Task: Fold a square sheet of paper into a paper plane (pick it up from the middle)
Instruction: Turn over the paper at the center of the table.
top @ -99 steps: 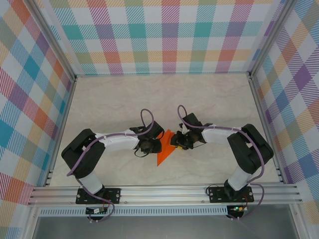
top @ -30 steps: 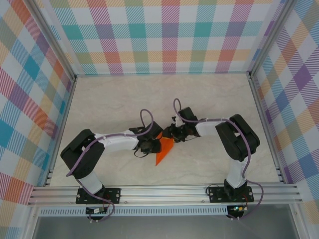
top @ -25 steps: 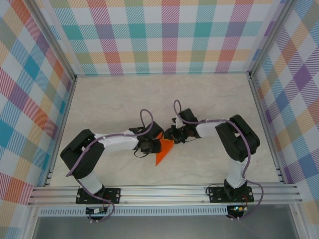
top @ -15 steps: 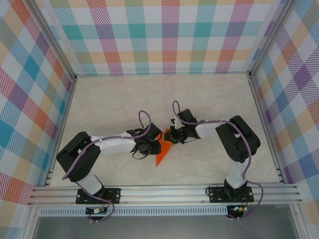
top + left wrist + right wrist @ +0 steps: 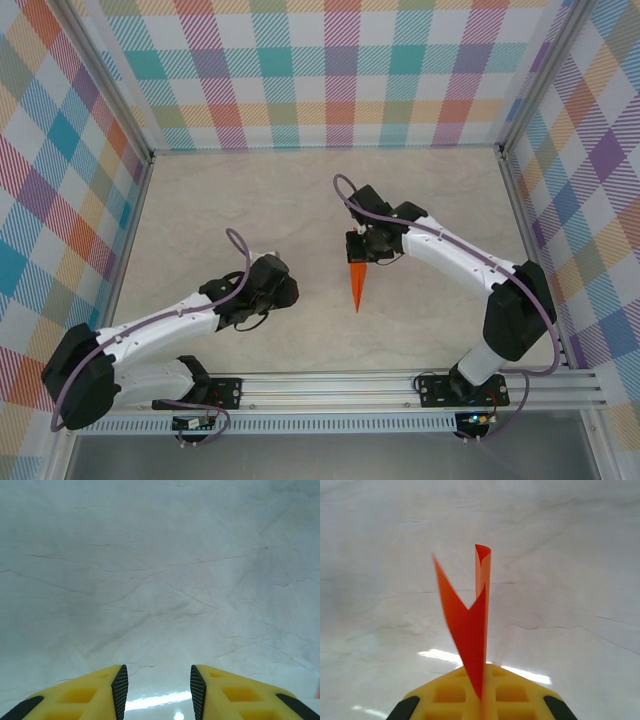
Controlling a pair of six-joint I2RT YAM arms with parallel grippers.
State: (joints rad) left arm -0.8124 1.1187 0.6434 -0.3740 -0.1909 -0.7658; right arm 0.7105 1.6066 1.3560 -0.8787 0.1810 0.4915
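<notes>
- Right gripper [image 5: 361, 252]: clenched on the broad end of the paper plane [image 5: 471, 630], which is held near the middle of the table [image 5: 220, 210], apparently lifted clear, tip toward the near edge.
- Left gripper [image 5: 159, 682]: released, nothing between its parted pads, well apart from the plane.
- Step in hand, as judged: carrying the folded dart. A steady pinch along the centre crease should stop the flaps springing apart.
- Materials: thin, bright orange paper, sharply creased and narrow, with two flaps splaying in a V. The table is pale, marbled and faintly glossy. Each yellow finger carries a ribbed black pad.
</notes>
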